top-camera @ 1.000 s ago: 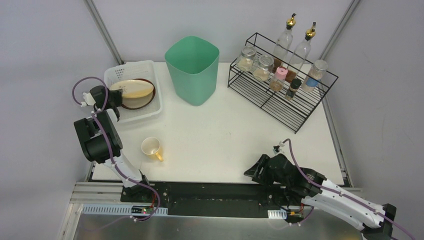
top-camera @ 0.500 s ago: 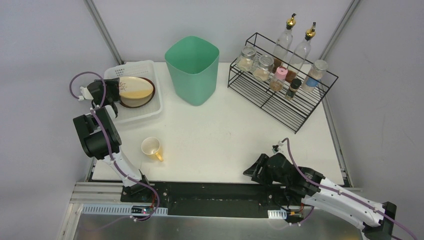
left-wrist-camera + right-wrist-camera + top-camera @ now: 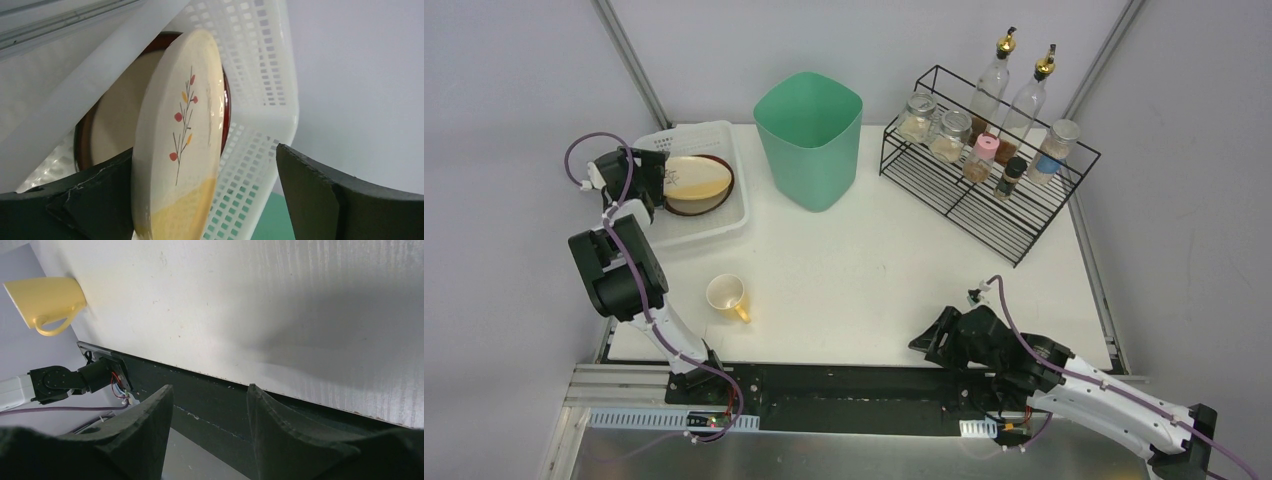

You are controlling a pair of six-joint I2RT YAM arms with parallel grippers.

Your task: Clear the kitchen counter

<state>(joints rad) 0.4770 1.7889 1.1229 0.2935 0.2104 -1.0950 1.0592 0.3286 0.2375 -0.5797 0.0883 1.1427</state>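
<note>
The left gripper [image 3: 202, 159] has edged farther back over the basket [image 3: 260, 60], jaws spread beside the leaning plate [image 3: 175, 145]; the right gripper [image 3: 210, 396] sits parted, empty, at the near edge of the kitchen counter [image 3: 874, 260]

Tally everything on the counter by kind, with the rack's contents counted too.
Plates: 2, both in the basket
Basket: 1
Mug: 1
Green bin: 1
Wire rack: 1
Pourer bottles: 2
Jars and shakers: 5
Total: 13
</note>
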